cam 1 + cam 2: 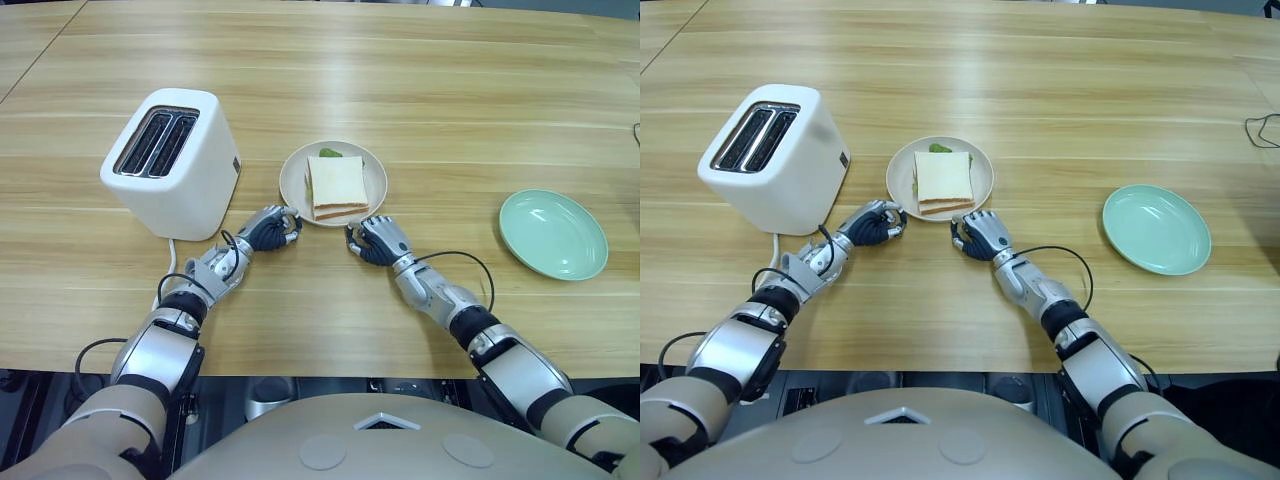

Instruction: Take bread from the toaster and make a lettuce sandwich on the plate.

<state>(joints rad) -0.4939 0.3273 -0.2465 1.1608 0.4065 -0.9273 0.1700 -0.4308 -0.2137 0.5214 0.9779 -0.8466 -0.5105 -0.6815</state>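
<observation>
Tabletop (420, 90), toward its near edge: my left hand (268, 229) and right hand (376, 240) sit curled, empty, beside the plate (294, 180); the sandwich (336, 187) looks finished, so I'd withdraw without nudging it.

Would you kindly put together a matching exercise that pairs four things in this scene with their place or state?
Things:
1. toaster
2. sandwich
3. green plate
4. left hand

Descriptions:
A. lies on the beige plate
B. empty, far to the robot's right
C. no bread sticking out of its slots
D. by the beige plate's near-left rim

Pairs: 1-C, 2-A, 3-B, 4-D
</observation>
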